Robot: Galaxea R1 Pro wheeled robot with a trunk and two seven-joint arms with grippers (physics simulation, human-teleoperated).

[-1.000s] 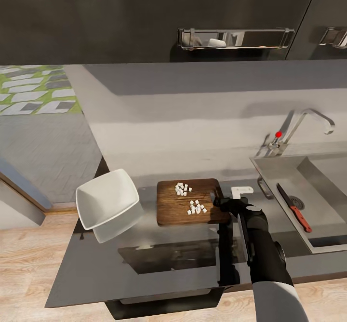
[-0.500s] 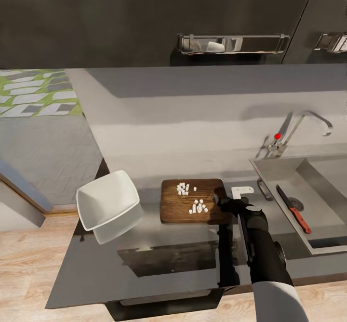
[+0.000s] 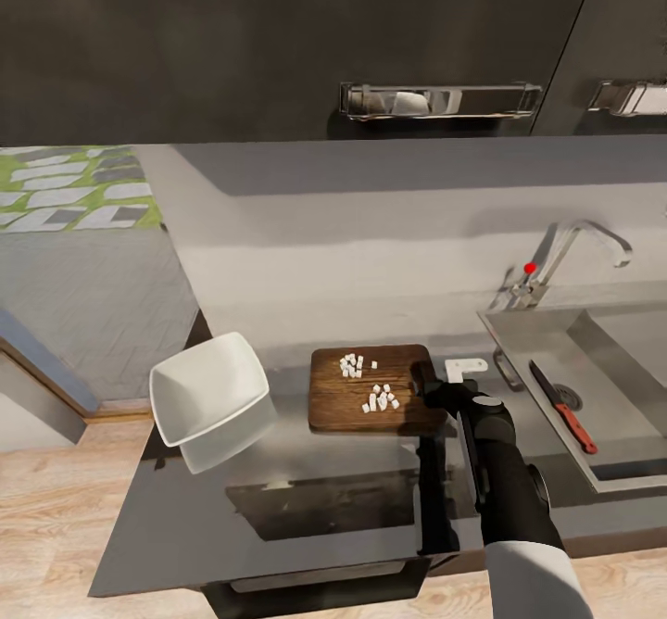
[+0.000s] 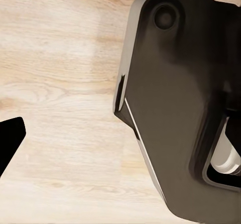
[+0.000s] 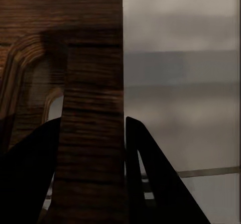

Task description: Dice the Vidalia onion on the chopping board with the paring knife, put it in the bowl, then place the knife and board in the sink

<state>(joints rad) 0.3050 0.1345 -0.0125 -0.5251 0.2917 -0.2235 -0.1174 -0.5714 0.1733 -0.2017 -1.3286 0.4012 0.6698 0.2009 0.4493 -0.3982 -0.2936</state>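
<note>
The dark brown chopping board (image 3: 343, 406) is held just above the grey countertop (image 3: 306, 526). Small white cubes of diced onion (image 3: 380, 399) sit on it in two clusters. My right gripper (image 3: 428, 389) is shut on the board's right end. The right wrist view shows the wood (image 5: 85, 83) held between the two dark fingers (image 5: 155, 184). The white bowl (image 3: 208, 387) stands left of the board, a little apart from it. The paring knife (image 3: 561, 406), with its red handle, lies in the sink (image 3: 528, 341) by the drain. In the left wrist view one dark fingertip (image 4: 10, 138) hangs over wooden floor.
The chrome tap (image 3: 579, 244) with its red knob stands behind the sink. A small white piece (image 3: 465, 366) is part of my right gripper. Dark wall cabinets (image 3: 278, 35) hang above. The countertop's front edge runs close to my arm (image 3: 505, 480), and part of my dark base (image 4: 175, 113) shows.
The board has shifted slightly right, away from the bowl, with my right gripper still on its end. The head camera has also moved a little.
</note>
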